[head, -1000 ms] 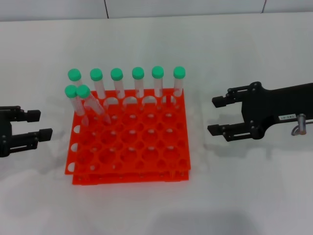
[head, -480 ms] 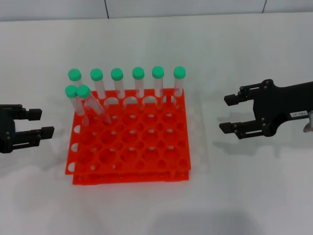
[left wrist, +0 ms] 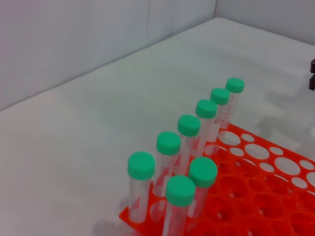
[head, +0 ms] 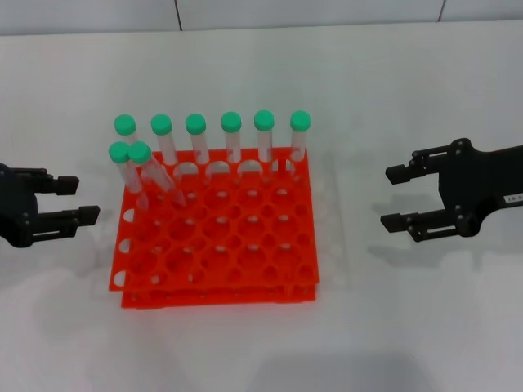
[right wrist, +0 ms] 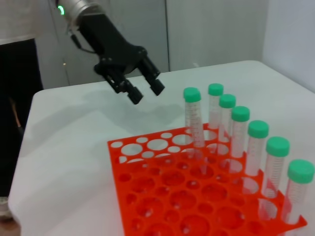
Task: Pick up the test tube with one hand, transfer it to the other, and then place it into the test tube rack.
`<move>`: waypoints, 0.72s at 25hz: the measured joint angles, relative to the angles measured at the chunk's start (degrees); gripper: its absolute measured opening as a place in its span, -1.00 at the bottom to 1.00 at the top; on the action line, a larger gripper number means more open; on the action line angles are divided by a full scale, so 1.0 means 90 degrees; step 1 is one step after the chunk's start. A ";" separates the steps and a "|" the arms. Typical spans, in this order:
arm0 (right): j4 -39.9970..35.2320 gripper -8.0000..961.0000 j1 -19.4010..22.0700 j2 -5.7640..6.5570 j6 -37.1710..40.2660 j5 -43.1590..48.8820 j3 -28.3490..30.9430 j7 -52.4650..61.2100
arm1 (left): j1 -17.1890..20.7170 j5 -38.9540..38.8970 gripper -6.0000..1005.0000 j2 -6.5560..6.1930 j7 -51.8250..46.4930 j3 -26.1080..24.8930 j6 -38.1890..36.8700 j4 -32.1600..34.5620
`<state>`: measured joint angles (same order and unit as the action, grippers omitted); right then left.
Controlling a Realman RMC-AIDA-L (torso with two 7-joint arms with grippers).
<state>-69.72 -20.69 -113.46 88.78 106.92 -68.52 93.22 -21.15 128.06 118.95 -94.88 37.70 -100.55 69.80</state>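
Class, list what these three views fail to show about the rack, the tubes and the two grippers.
- Rack: near corner cut off by the edge in both wrist views.
- Tube bottoms: hidden inside the rack's holes, every view.
- Left gripper: wrist cut off at the head view's edge.
- Right gripper: only a sliver in the left wrist view.

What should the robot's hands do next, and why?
Probably the left moves on toward the rack and only the right backs away: all eight green-capped tubes already stand in the orange rack, none lies on the table, and the left gripper and right gripper are both open and empty.
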 joint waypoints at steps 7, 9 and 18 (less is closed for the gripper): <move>0.0072 0.38 0.0127 -0.0030 0.0187 0.0009 0.0286 -0.0295 | -0.0137 0.0027 0.12 0.0003 -0.0024 0.0031 0.0047 -0.0037; 0.0074 0.38 0.0173 -0.0036 0.0204 0.0009 0.0312 -0.0336 | -0.0157 0.0031 0.12 0.0004 -0.0028 0.0080 0.0068 -0.0041; 0.0128 0.38 0.0211 -0.0040 0.0322 -0.0010 0.0372 -0.0456 | -0.0176 -0.0014 0.12 0.0006 0.0035 0.0419 0.0237 -0.0115</move>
<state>-68.57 -18.79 -113.82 91.68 106.83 -65.17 89.12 -22.74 127.93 119.00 -94.57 41.47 -98.41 68.76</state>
